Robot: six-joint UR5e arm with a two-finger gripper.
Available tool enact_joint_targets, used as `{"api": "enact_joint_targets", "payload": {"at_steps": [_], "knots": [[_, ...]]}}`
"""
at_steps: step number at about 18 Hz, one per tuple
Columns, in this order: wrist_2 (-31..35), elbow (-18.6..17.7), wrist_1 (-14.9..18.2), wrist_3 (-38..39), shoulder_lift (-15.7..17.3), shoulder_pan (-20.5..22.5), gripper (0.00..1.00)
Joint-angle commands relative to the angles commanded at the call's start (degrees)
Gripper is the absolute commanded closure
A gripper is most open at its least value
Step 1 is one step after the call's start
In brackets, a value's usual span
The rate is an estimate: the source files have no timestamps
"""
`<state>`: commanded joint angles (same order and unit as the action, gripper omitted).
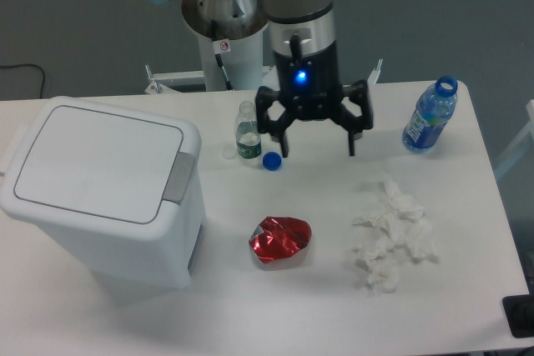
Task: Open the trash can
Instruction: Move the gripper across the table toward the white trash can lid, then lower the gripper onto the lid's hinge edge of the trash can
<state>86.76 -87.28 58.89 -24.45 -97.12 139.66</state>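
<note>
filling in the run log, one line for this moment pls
task: open trash can | gripper: open, above table | trash can: lid shut | contact: none

Bright, even, diffuse from overhead. Soft, faint shadows only, right of the trash can [104, 198] and under the red wrapper [280, 239]. Mild glare across the white bench [467, 206], washing out tissue [390, 235] detail. Blue LED glowing on the gripper [317, 141]. Slightly soft and grainy overall.

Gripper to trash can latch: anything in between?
Yes. The small clear bottle and blue cap lie between the open gripper and the trash can latch.
</note>
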Motion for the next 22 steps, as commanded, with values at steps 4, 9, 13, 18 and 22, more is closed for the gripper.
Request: {"api": "enact_joint_targets", "payload": {"at_steps": [4,9,13,18,22], "knots": [[-5.4,0.5,0.0,9.8,-0.3,-0.2,0.00],[-9.1,1.1,0.0,15.6,-0.4,-0.3,0.00],[-11.2,1.0,0.0,20.8,-0.5,-0.9,0.00],[-11.7,-0.2,0.4,21.1,-0.6,-3.4,0.00],[-12.5,-0.2,0.4,21.1,-1.1,-4.0,0.00]]}}
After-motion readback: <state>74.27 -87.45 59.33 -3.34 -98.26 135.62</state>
